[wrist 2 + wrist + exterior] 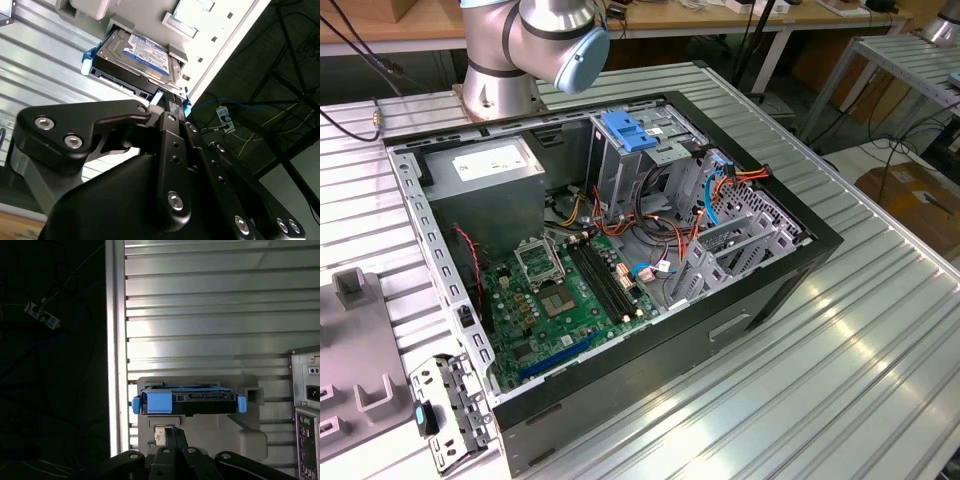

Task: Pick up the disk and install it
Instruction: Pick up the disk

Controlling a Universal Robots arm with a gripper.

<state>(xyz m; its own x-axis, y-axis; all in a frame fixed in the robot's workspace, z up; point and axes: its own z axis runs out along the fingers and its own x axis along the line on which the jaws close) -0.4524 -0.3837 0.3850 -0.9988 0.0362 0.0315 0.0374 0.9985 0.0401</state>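
The disk (135,52) is a dark grey drive with a white and blue label and blue side rails. It rests in a grey holder (200,432) on the ribbed metal table, close to the table's edge. The first wrist view shows the disk (190,401) end-on, with a blue tab on its near face. My gripper (175,434) hangs just short of that end, its fingers drawn together and shut on nothing. In the second wrist view the gripper (172,102) reaches up to the disk's blue rail corner; I cannot tell whether it touches.
In the exterior view the open computer case (800,255) lies on the table, with a metal drive cage topped by a blue tab (625,130). The arm's base (500,70) stands behind it. The case's rear panel (305,410) is beside the holder. The table edge (115,340) drops to dark floor.
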